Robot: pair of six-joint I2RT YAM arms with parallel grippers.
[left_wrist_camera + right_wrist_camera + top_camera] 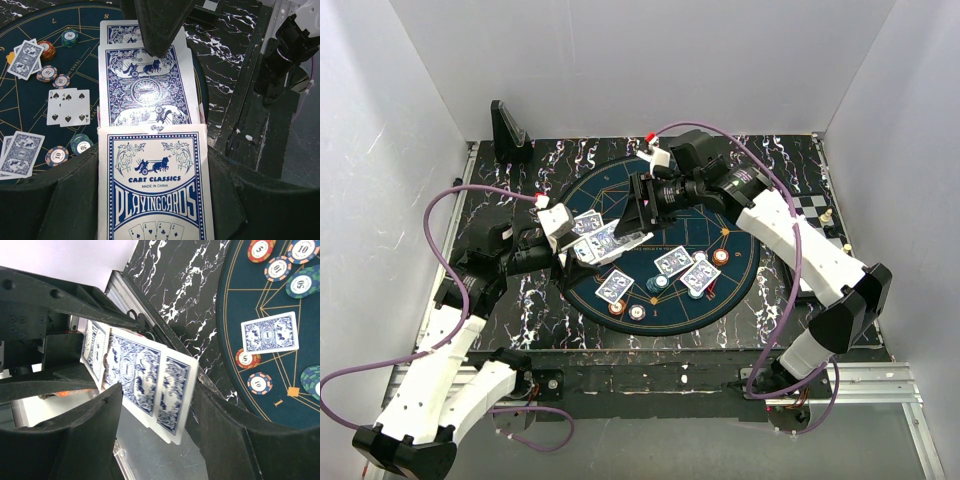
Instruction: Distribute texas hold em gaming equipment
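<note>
The left gripper (152, 165) clamps the card pack (155, 205), while the right gripper (157, 390), jaws apart around the fanned cards (135, 375), may pinch several at once and misdeal.

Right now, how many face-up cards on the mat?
2: five of spades and four of spades, overlapping on the mat beside the held deck. Others may be hidden.

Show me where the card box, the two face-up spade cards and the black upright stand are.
card box (155, 192): left wrist view, middle of its printed front.
face-up spade cards (67, 107): left wrist view, where the two overlap.
black upright stand (510, 132): top external view, its sloped face.
</note>
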